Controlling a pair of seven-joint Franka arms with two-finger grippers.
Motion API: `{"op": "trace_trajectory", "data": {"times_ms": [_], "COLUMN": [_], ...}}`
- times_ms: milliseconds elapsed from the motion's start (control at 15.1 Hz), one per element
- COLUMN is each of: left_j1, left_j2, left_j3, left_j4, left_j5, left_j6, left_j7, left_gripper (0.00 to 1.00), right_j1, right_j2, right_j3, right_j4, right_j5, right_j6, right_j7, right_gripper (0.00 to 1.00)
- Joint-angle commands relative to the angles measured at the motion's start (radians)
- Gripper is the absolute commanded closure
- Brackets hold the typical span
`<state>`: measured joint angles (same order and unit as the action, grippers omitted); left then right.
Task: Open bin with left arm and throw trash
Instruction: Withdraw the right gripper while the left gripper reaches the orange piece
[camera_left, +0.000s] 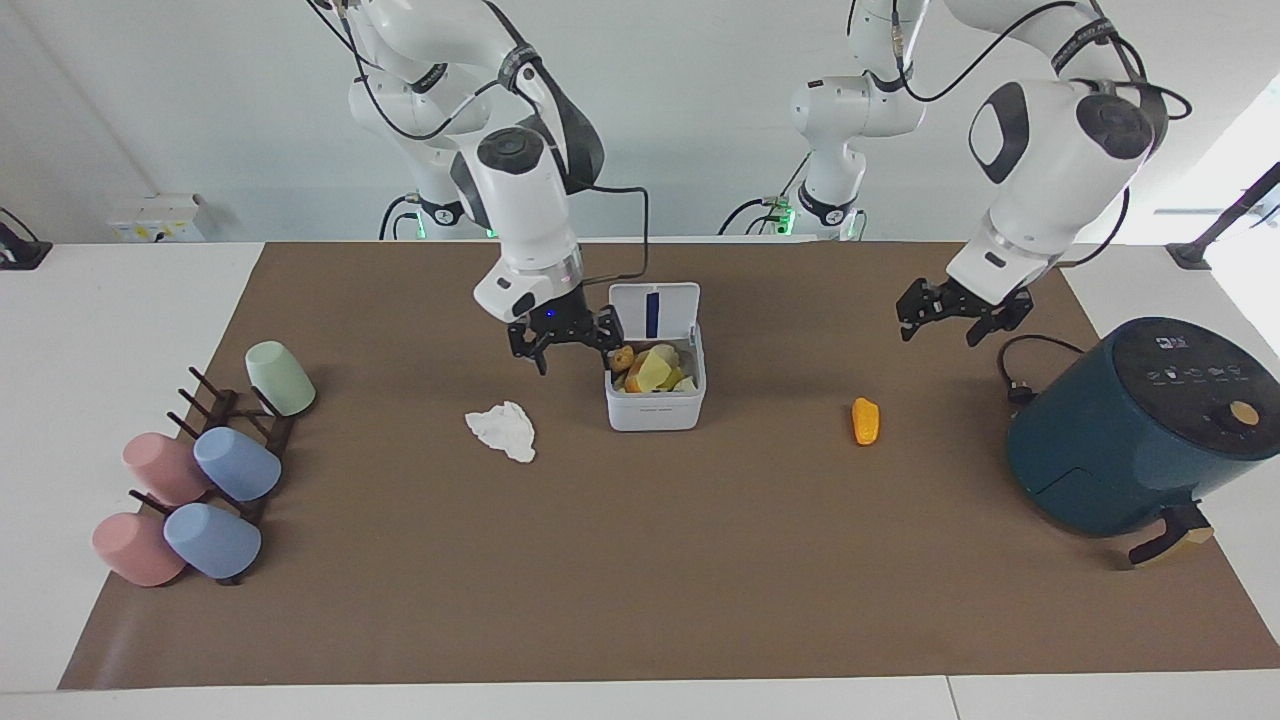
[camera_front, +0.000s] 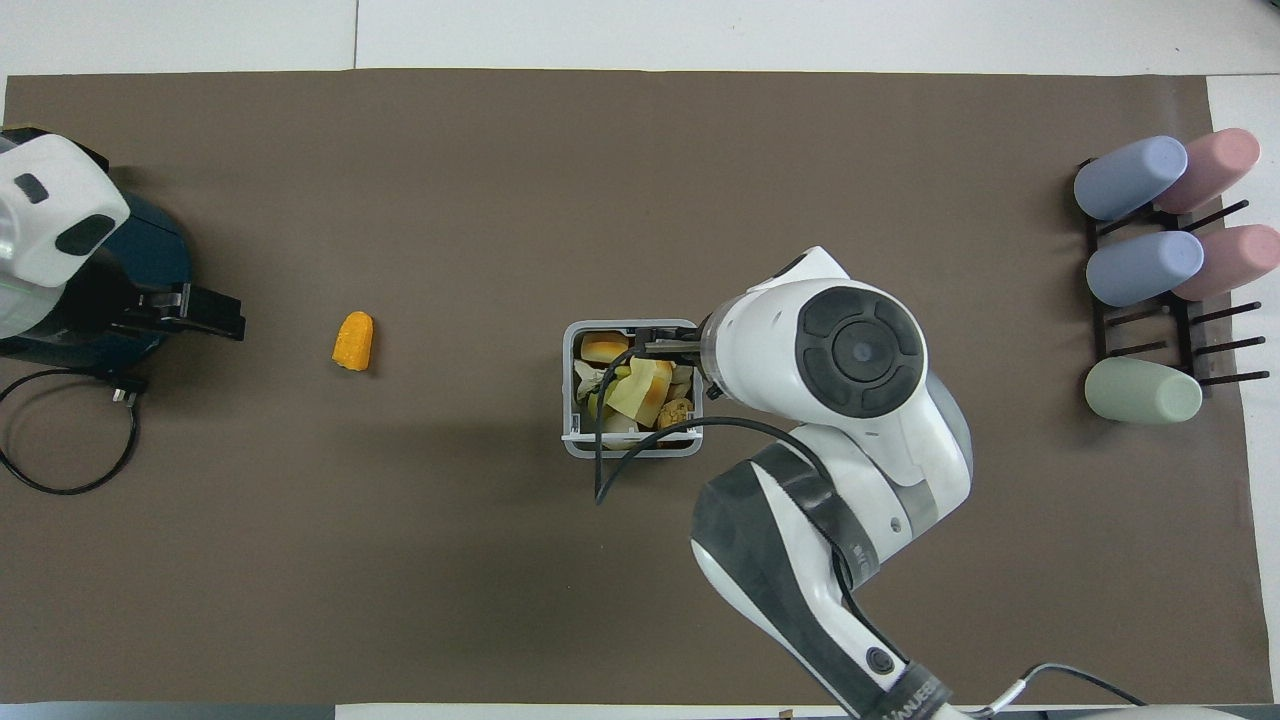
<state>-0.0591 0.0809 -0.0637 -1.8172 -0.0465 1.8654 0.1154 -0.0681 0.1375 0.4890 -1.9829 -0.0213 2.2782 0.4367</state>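
Observation:
The white bin (camera_left: 655, 412) stands mid-mat with its lid (camera_left: 653, 310) upright and open. It holds several food scraps, among them a yellow-orange wedge (camera_left: 651, 370). It also shows in the overhead view (camera_front: 650, 447). The crumpled white tissue (camera_left: 503, 431) lies beside the bin toward the right arm's end; in the overhead view the right arm hides it. The orange oblong piece (camera_left: 865, 421) (camera_front: 353, 340) lies toward the left arm's end. My right gripper (camera_left: 563, 345) is open and empty, beside the bin over the mat. My left gripper (camera_left: 950, 318) (camera_front: 190, 310) is open and empty over the mat near the air fryer.
A dark-teal air fryer (camera_left: 1130, 430) (camera_front: 150, 250) stands at the left arm's end, its black cable (camera_left: 1020, 365) looped on the mat. A dark rack (camera_left: 230, 440) with several pastel cups stands at the right arm's end (camera_front: 1150, 270).

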Motion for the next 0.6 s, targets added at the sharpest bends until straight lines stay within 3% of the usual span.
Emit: {"op": "trace_trajectory", "data": {"times_ms": [0,266,531], "left_j1": [-0.004,-0.034,-0.041], "left_j2": [0.080,0.109,0.145], "left_j3": [0.004,0.005,0.004], "left_j4": [-0.049,-0.218,-0.221], "left_j5": [0.020,0.020,0.019], "left_j6": [0.148,0.408,0.416], "left_j7": [0.111,0.118,0.116], "left_gripper": [0.03,0.03,0.03], "right_j1": [-0.087,-0.124,-0.144], "right_j2": [-0.026,0.049,0.174], "right_j3": [0.013,0.011,0.010], "right_j4": [-0.114,-0.188,-0.198], "right_j5": [-0.009,-0.009,-0.020], "right_j6": [0.108,0.227,0.342], "right_j7": [-0.104,-0.219,-0.286], "right_gripper": [0.00,0.00,0.00]}}
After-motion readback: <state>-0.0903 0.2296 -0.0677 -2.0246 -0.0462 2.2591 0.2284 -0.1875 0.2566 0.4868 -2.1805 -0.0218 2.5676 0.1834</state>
